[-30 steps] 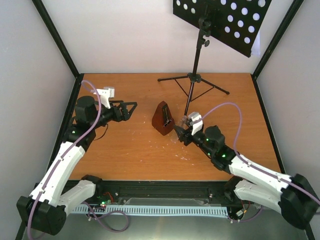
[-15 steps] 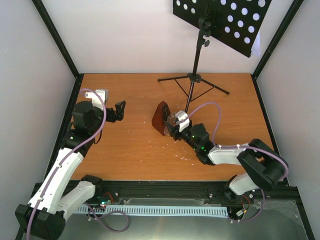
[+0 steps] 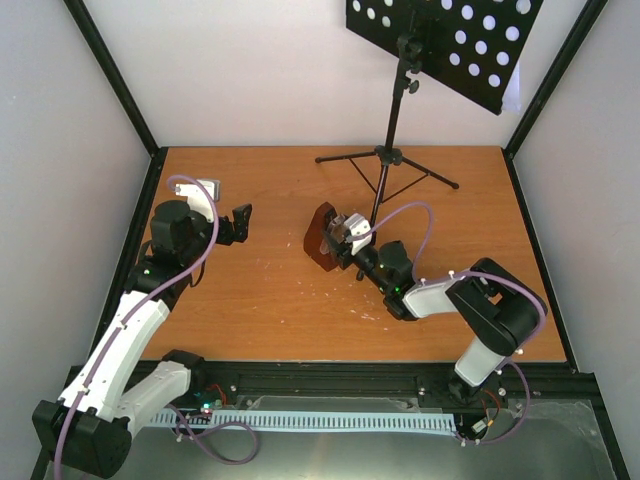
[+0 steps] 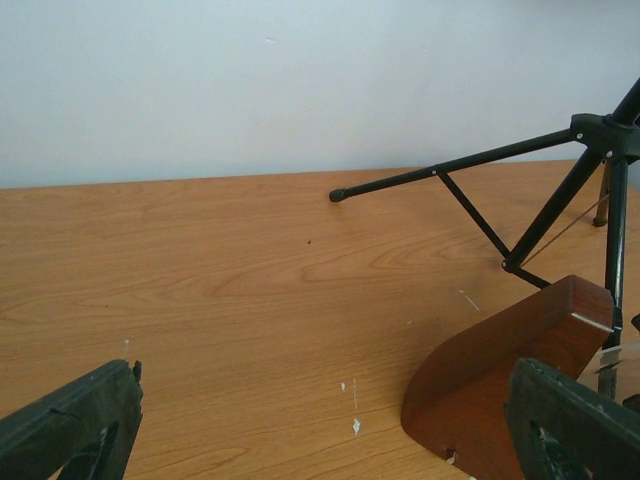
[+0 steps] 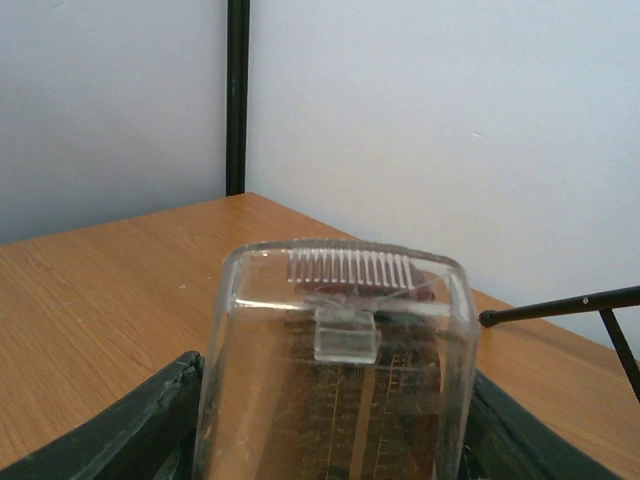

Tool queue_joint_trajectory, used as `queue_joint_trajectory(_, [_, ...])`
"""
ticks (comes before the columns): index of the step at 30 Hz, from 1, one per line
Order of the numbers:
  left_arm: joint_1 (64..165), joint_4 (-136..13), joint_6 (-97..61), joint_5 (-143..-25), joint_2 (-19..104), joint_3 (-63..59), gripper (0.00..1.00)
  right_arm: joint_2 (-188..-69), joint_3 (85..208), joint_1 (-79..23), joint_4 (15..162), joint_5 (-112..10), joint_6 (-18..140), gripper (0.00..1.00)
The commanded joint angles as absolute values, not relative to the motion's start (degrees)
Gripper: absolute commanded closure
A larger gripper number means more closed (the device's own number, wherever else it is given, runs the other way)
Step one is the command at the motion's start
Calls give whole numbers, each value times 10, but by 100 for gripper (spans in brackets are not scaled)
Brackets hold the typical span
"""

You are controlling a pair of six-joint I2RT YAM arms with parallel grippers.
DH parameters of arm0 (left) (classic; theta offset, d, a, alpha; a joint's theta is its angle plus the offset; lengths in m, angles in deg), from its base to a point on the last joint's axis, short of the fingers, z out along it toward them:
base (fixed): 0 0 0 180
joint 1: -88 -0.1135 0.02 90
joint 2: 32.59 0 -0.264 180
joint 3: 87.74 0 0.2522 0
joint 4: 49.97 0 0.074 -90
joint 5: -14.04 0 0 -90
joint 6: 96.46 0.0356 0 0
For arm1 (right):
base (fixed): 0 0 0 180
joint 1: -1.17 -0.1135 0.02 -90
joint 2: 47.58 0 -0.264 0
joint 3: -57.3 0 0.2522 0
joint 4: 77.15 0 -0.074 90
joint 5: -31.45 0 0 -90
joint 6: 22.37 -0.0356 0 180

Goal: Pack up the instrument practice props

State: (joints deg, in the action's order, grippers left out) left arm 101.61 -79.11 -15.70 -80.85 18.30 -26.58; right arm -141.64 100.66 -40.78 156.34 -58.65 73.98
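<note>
Clamping the right gripper (image 3: 340, 243) on the metronome's clear cover, just left of centre in the overhead view, above the wooden table (image 3: 260, 300). Pressing a black finger (image 5: 150, 420) against each side of the clear cover (image 5: 335, 370) in the right wrist view, with its ribbed top edge facing the camera and a printed scale showing faintly through the plastic. Leaving the red-brown body upright on the table. Showing it in the left wrist view as a slanted brown wedge at the lower right, near the bottom edge of the frame. Stretching low across the table from the lower right of the overhead frame to get there.

Holding the left gripper (image 3: 241, 220) wide apart and gripping nothing, left of centre in the overhead view, well apart from the metronome and pointing towards it. Showing both dark fingers (image 4: 70, 430) at the bottom corners of the left wrist view, with bare table between them.

Showing the music stand (image 3: 396, 110) upright at the top of the overhead frame. Spreading its tripod legs (image 3: 385, 158) on the table just behind the metronome, one foot ending near the right wrist; not possible to tell whether touching. Cutting off the perforated desk (image 3: 440, 35) at the upper right corner.
</note>
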Motion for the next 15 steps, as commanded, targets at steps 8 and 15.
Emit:
queue_joint_trajectory(8, [1014,-795,-138,-805,185,-264,0,-1440,1022,-383,1591,-531,747,50])
queue_joint_trajectory(15, [1014,-796,-136,-804,183,-264,0,-1459,1025,-365,1601,-512,746,50])
